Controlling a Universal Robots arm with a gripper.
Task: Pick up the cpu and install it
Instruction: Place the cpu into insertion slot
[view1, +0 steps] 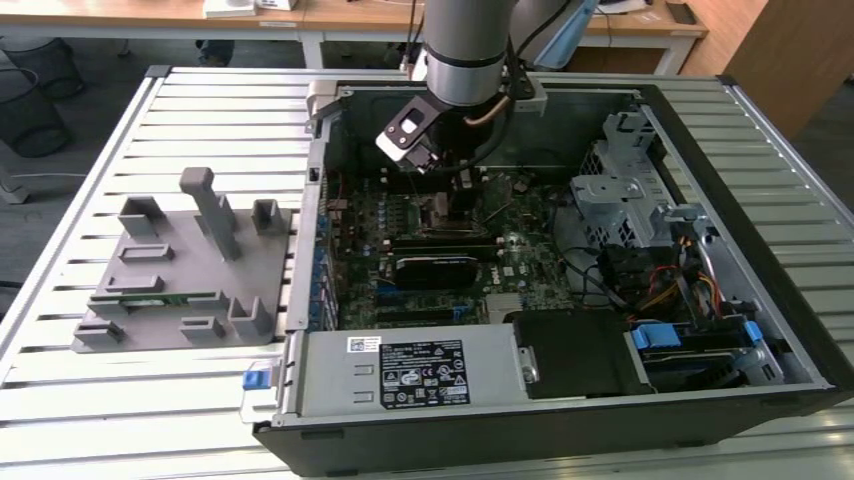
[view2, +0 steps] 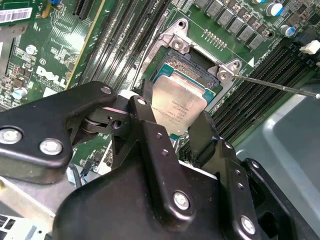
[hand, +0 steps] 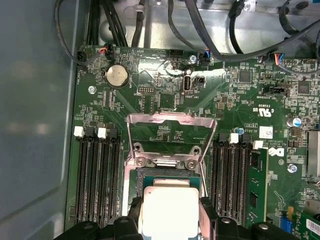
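Right now the end effector (view2: 175, 119) pinches the cpu (view2: 181, 106) by two opposite edges, just over the socket (hand: 169, 176); can't tell if it's seated. Socket's metal flap (hand: 171, 120) stands up, and the thin lever (view2: 277, 86) is swung aside. Memory slots (hand: 97, 175) crowd both sides, w/ cables (hand: 200, 30) near the case (view1: 561, 445) wall. A grey holder (view1: 147, 290) sits on the worktop (view1: 214, 110).
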